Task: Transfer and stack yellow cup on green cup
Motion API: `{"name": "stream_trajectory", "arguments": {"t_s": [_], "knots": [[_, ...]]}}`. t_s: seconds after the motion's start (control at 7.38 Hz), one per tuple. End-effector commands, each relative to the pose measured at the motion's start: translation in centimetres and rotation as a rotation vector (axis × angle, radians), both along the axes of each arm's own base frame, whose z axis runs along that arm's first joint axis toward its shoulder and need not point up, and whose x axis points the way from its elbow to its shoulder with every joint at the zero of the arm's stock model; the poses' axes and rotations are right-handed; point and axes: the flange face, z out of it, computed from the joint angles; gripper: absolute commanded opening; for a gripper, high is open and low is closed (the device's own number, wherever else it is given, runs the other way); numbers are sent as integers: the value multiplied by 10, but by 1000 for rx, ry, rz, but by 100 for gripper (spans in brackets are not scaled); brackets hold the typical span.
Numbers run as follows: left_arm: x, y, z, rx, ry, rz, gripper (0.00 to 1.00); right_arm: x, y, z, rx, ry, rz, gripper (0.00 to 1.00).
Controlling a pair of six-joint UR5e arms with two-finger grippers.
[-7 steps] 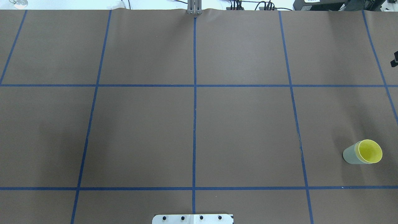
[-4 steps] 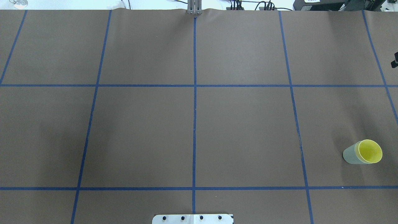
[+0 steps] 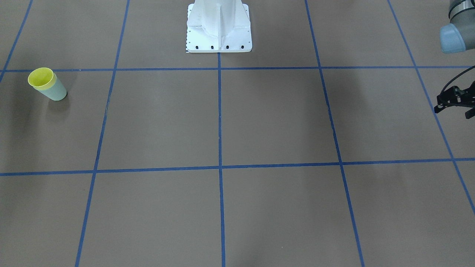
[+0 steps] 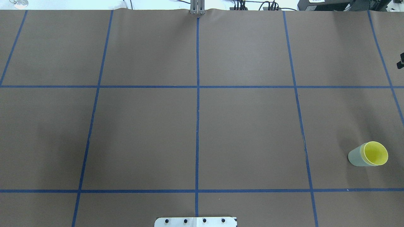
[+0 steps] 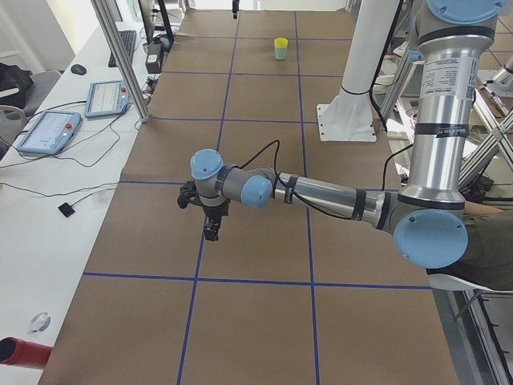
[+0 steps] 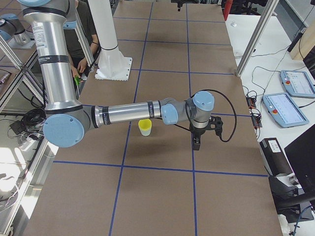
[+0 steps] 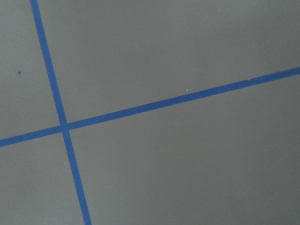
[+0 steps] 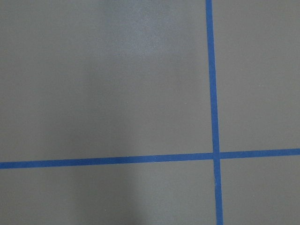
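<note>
The yellow cup (image 4: 375, 153) sits nested inside the green cup (image 4: 355, 157), upright on the table at the near right. Only its rim and inside show above the green wall. The pair also shows in the front-facing view, yellow cup (image 3: 40, 78) in green cup (image 3: 55, 92). My right gripper (image 6: 197, 142) hangs fingers-down beyond the cups, apart from them and holding nothing; it is open. My left gripper (image 5: 210, 231) hangs over the far left of the table, empty, and only part of it shows at the front-facing view's right edge (image 3: 454, 102). Both wrist views show only bare table.
Brown paper with a blue tape grid covers the table (image 4: 195, 132). The white robot base plate (image 4: 195, 221) is at the near middle. Monitors, tablets and cables lie beyond the table's far edge (image 5: 48, 132).
</note>
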Motion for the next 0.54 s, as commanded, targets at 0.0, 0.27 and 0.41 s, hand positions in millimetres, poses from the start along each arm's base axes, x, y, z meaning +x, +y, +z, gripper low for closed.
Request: {"name": "stream_trajectory", "arguments": {"t_s": [0.0, 0.27, 0.41], "knots": [[0, 0, -3, 5, 1, 0, 100, 0, 0, 1, -2, -1, 0, 100], [0, -1, -1, 2, 1, 0, 100, 0, 0, 1, -2, -1, 0, 100], [0, -1, 0, 1, 0, 0, 100, 0, 0, -1, 1, -1, 0, 100]]}}
